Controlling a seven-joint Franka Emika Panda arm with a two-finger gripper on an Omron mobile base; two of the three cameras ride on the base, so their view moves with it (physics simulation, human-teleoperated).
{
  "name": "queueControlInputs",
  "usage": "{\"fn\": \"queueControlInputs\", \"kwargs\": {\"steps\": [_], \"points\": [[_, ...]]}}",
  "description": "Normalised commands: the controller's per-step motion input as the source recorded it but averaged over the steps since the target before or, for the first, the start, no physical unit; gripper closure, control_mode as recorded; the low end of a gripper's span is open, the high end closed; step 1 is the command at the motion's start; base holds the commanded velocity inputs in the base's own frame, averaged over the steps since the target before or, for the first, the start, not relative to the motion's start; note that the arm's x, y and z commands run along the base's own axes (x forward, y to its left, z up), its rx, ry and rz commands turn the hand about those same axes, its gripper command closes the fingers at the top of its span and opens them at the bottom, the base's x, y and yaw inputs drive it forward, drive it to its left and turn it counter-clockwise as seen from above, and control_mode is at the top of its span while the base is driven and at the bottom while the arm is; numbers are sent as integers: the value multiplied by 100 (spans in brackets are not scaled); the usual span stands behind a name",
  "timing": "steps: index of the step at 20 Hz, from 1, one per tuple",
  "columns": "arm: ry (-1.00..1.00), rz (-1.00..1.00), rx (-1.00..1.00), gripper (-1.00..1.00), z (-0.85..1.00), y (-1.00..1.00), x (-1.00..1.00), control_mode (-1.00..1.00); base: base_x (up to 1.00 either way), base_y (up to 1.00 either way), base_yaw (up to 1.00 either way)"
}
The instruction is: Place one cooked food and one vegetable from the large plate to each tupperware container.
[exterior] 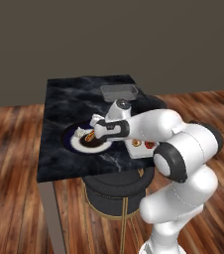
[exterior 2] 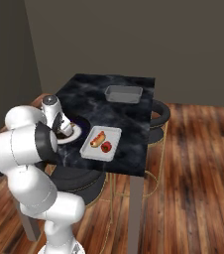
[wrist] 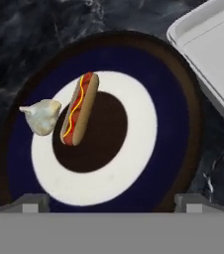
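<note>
Sitting near the left front of the dark marble bench (exterior: 74, 99) in the left base view, the plate (exterior: 72, 138) is round, with a dark rim and a white ring; a hot dog (exterior: 89, 136) lies on it, partly covered by the hand. The jaws (exterior: 95, 130) hang low over the plate's right part. Just right of the plate, mostly hidden behind the arm, is the pale tray (exterior: 142, 147), with something orange and something red in it. The grey tray (exterior: 118, 91) sits well apart at the bench's far side. A round dark stool (exterior: 115, 191) with gold legs stands under the bench's near edge.

From the right base view, the plate (exterior 2: 78, 130) shows at the bench's (exterior 2: 109, 99) left edge, largely blocked by the arm and hand. The pale tray (exterior 2: 101, 143) lies just beside it and holds a second hot dog (exterior 2: 97, 138) and a red vegetable (exterior 2: 106, 146), side by side. The grey tray (exterior 2: 123, 94) is at the far end, and looks empty. Another stool (exterior 2: 158, 113) stands at the bench's right side.

Through the hand view, the plate (wrist: 178, 124) has a navy-black rim, a white ring and a dark brown centre. The hot dog (wrist: 79, 108), with a yellow mustard line, lies across the ring and centre. A pale garlic bulb (wrist: 41, 116) sits just beside it. The pale tray's (wrist: 208, 54) corner shows at the upper right, just clear of the plate. The jaws (wrist: 112, 203) are spread wide and hold nothing.
</note>
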Motion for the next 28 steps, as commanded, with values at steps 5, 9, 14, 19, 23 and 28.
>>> {"fn": "queueControlInputs", "kwargs": {"steps": [5, 9, 14, 19, 23, 28], "points": [[25, -5, 7, -100, 0, 14, 47, -100, 0, 0, 0], [28, -18, -7, -100, 0, 14, 31, -100, 0, 0, 0], [21, -16, 0, -100, 0, 23, 53, -100, 0, 0, 0], [2, -1, 0, -100, -15, 5, 24, -100, 0, 0, 0], [0, 0, 0, -100, -40, 0, 29, -100, 0, 0, 0], [0, 0, 0, -100, -46, 0, 28, -100, 0, 0, 0]]}}
